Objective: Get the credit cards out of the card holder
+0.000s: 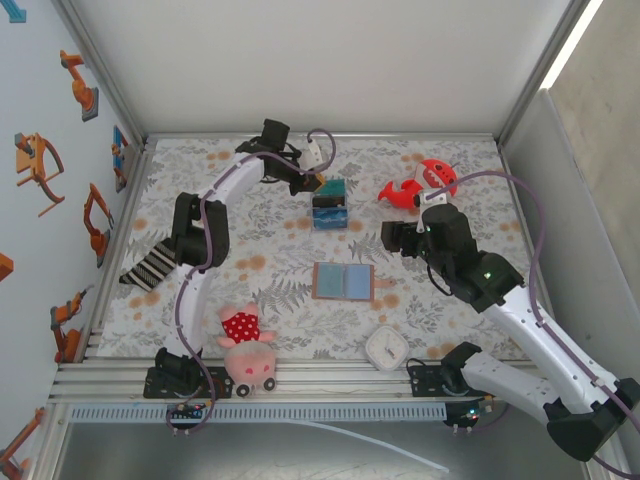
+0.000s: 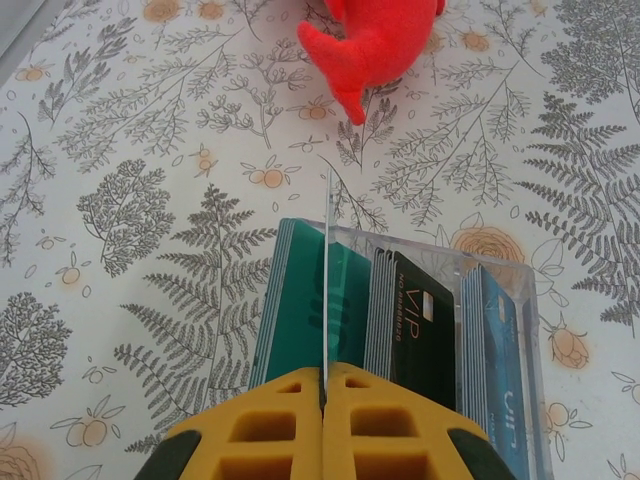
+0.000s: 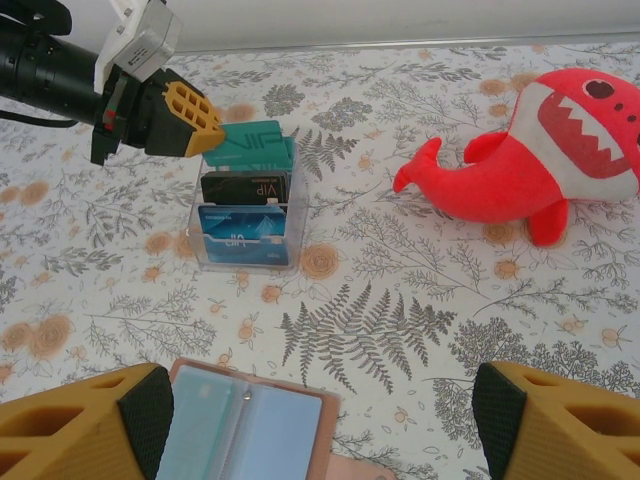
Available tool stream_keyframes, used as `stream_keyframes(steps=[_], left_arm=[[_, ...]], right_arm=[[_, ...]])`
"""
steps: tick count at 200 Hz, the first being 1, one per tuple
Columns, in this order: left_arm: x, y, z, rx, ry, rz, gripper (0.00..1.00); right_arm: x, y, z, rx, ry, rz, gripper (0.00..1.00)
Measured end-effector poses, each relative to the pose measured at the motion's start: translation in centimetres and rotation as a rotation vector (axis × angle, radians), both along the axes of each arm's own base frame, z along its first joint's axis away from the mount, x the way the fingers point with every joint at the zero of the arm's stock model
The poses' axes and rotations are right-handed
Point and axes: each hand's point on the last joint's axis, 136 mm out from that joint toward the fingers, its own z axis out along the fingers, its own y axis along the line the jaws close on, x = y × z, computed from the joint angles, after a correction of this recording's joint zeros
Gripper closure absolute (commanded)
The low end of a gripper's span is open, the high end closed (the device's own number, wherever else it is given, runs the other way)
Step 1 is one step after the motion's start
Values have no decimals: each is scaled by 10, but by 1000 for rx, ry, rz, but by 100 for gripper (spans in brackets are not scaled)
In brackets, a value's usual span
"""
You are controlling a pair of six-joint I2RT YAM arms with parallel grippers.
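while teal card (image 3: 250,140) is pinched edge-on by left gripper (image 3: 195,118) directly over clear box (image 3: 243,262), card holder (image 1: 343,281) is laid open mid-table, long axis left-right, nearer wide-spread right gripper (image 1: 393,238).

card holder (image 1: 343,281): mid-table
card box (image 1: 329,205): behind the card holder
shark toy (image 1: 418,186): right of the card box
clock (image 1: 384,348): before the card holder, rightward
pig toy (image 1: 245,350): left of the clock
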Motion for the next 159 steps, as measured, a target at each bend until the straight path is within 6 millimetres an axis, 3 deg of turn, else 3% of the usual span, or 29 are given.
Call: stream_keyframes(steps=[159], left_arm=[[3,6,-12,61,-10,13,92]], right_arm=[[-1,2,0,9,5,11,22]])
